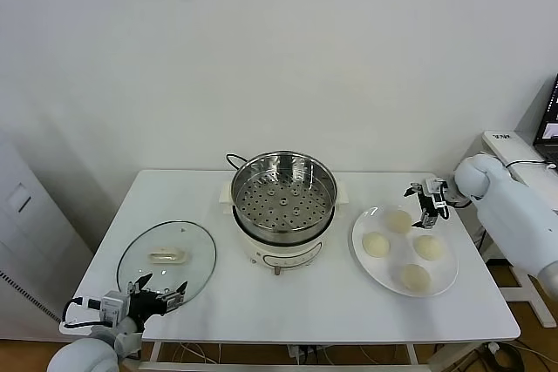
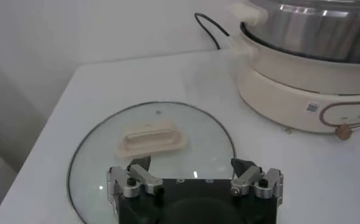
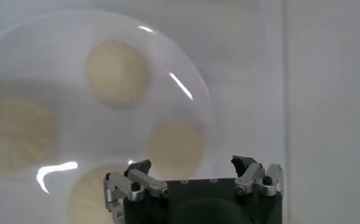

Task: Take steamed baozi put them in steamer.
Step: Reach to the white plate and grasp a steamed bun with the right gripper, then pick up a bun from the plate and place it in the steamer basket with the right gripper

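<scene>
Baozi (image 1: 399, 220) sit four on the plate (image 1: 445, 278) at right frame, steamer (image 1: 283, 193) centre; right pincer (image 1: 425, 206), spread above them, should descend squarely and pinch gently; left pincer (image 1: 159, 294) waits spread, lower left.

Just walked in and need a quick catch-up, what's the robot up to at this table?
It is loading buns into a steamer, and none are in yet. All four baozi sit on the plate, and the steamer's tray is bare. The right gripper hovers open over the plate's far edge, holding nothing. The left gripper waits open at the near edge of the glass lid, which lies flat on the table left of the steamer.
</scene>
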Robot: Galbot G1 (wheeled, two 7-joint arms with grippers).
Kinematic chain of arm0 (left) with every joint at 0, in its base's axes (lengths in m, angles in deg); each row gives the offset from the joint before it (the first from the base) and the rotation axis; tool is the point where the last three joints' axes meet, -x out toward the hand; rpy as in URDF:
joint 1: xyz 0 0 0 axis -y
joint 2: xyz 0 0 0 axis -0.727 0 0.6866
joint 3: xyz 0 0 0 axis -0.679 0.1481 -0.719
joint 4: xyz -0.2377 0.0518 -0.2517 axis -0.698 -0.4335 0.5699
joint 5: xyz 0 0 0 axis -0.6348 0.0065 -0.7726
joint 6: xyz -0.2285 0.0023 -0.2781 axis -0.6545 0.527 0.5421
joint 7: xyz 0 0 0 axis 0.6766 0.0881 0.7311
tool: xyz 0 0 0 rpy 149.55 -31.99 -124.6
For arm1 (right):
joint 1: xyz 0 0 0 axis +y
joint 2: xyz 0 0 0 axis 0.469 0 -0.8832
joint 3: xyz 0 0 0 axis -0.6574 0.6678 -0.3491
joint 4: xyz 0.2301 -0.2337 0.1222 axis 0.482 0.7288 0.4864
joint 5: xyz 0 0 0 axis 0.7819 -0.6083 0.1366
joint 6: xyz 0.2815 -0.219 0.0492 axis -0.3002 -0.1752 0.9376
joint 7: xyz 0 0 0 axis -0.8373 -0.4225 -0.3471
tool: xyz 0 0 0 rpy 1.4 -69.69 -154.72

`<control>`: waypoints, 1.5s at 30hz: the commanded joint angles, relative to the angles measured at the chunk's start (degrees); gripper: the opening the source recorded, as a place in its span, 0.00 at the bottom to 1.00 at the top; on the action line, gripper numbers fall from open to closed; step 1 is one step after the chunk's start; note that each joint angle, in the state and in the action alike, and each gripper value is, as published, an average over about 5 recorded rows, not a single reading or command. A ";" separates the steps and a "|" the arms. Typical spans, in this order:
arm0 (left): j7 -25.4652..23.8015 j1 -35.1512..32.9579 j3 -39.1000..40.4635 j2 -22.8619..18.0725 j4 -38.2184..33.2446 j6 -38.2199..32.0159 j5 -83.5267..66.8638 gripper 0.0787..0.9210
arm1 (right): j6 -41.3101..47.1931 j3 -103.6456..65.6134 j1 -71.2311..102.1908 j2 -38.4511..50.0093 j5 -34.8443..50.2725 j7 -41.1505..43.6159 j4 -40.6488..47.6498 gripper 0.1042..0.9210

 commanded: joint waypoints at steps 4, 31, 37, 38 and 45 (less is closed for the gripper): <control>-0.01 0.01 0.29 0.11 -0.44 0.27 0.06 0.88 | -3.59 -1.70 -1.15 -6.31 -9.37 -0.11 11.02 0.88; 0.09 -1.97 -0.16 0.66 -2.83 0.28 0.13 0.88 | -1.48 -4.42 0.00 -8.53 -5.79 0.10 11.79 0.57; 0.22 -2.50 -0.24 0.45 -3.14 0.35 0.46 0.88 | 0.53 3.29 -2.91 -3.86 1.75 1.36 3.62 0.46; 0.23 -2.58 -0.28 0.42 -3.20 0.36 0.52 0.88 | 1.06 5.50 -4.02 -2.63 3.54 1.56 1.50 0.44; 0.27 -3.05 -0.58 0.46 -3.78 0.35 0.85 0.88 | 2.71 19.58 -14.85 5.24 14.02 2.69 -11.41 0.36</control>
